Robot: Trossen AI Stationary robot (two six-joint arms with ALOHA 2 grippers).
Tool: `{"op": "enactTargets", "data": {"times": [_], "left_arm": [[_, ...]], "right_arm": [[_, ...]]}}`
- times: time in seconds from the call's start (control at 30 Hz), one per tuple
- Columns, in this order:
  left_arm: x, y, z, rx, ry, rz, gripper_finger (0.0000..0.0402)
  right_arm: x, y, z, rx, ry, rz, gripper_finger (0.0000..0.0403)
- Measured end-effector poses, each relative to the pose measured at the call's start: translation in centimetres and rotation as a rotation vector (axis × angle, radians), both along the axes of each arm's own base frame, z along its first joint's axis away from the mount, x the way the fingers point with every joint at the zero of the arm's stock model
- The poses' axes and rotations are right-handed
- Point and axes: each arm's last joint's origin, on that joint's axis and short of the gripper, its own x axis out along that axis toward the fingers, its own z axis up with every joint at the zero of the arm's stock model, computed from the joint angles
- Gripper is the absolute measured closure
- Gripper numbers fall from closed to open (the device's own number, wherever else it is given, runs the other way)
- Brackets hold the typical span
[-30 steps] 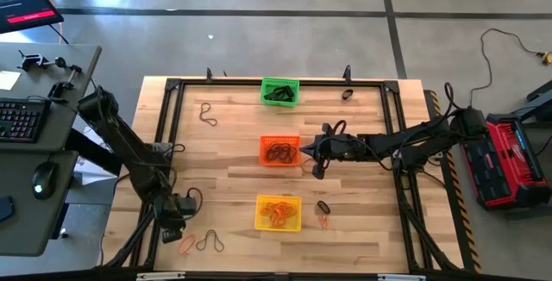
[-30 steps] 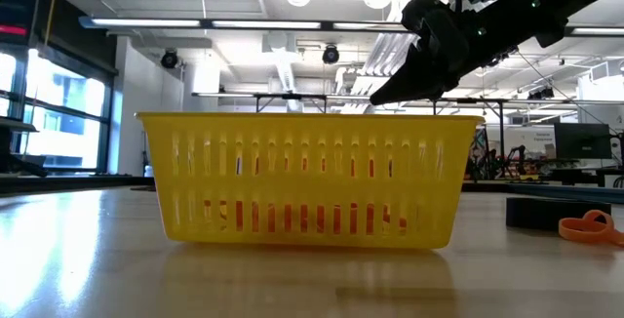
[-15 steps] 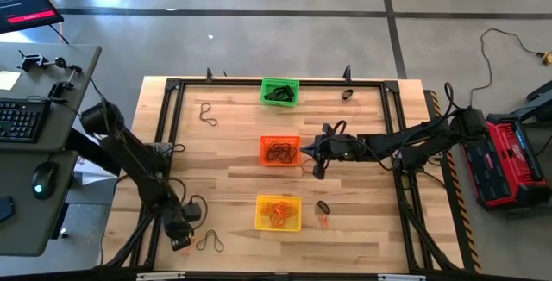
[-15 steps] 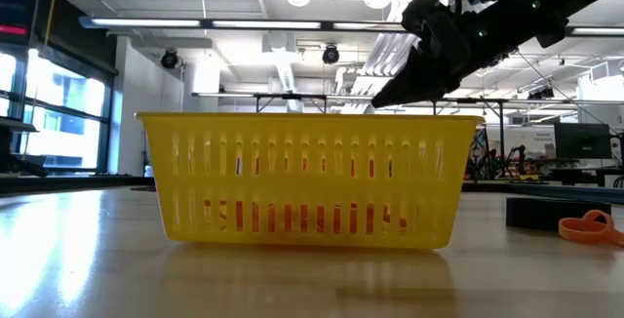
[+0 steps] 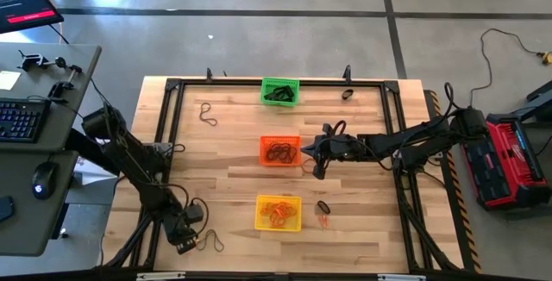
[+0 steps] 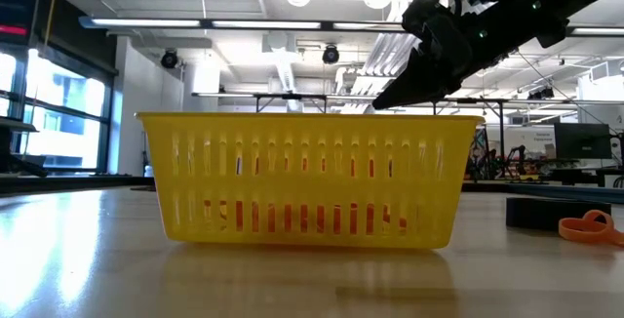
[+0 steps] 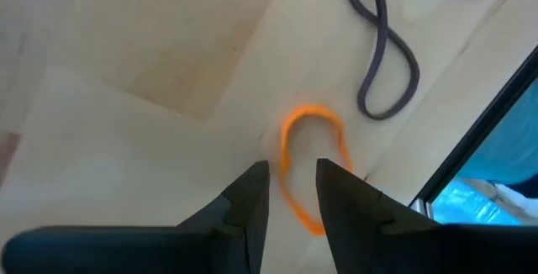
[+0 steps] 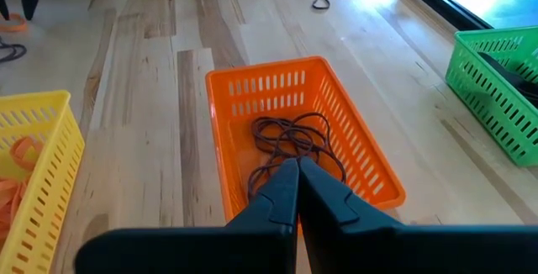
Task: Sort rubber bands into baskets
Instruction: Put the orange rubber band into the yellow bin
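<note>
From overhead, the left pincer [image 5: 184, 242] sits low at the near left corner of the worktop [image 5: 233, 186], just beside a dark brown band [image 5: 211, 241]; the orange band it is working on is hidden under it in this view. The right pincer [image 5: 316, 157] hovers at the right edge of the orange basket [image 5: 280, 150], far from that corner, so the left arm is plainly the nearer. The yellow basket [image 5: 279, 212], holding orange bands, lies well to the right of the left pincer; the green basket [image 5: 279, 90] stands at the far edge.

At worktop height, the yellow basket [image 6: 310, 178] fills the middle, with a loose orange band [image 6: 590, 226] off to its side.

Through the left wrist camera, the pincer [image 7: 292, 192] has its fingers slightly parted, straddling one side of the orange band [image 7: 311, 165]. The loop's long axis runs straight ahead of the fingers. A dark band [image 7: 388, 55] lies close beyond, apart from it, and the frame rail [image 7: 471, 131] is near.

Through the right wrist camera, the right pincer [image 8: 298, 176] is closed and empty over the orange basket [image 8: 296, 139].
</note>
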Motion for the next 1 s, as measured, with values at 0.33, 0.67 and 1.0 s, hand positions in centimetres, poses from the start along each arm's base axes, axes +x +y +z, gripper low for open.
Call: {"op": "enactTargets", "data": {"times": [0.33, 0.67, 1.0], "left_arm": [[0.1, 0.0, -0.2, 0.048, -0.023, -0.060, 0.0396], [1.8, 0.4, 2.5, 0.156, 0.004, -0.161, 0.0401], [3.9, 4.4, 6.0, 0.189, -0.134, -0.168, 0.0401]], "right_arm": [[0.4, 0.0, -1.7, -0.003, 0.069, -0.001, 0.0403], [1.4, 0.1, -3.7, 0.008, 0.097, -0.009, 0.0403], [1.5, 0.9, -3.5, -0.025, 0.085, 0.109, 0.0403]]}}
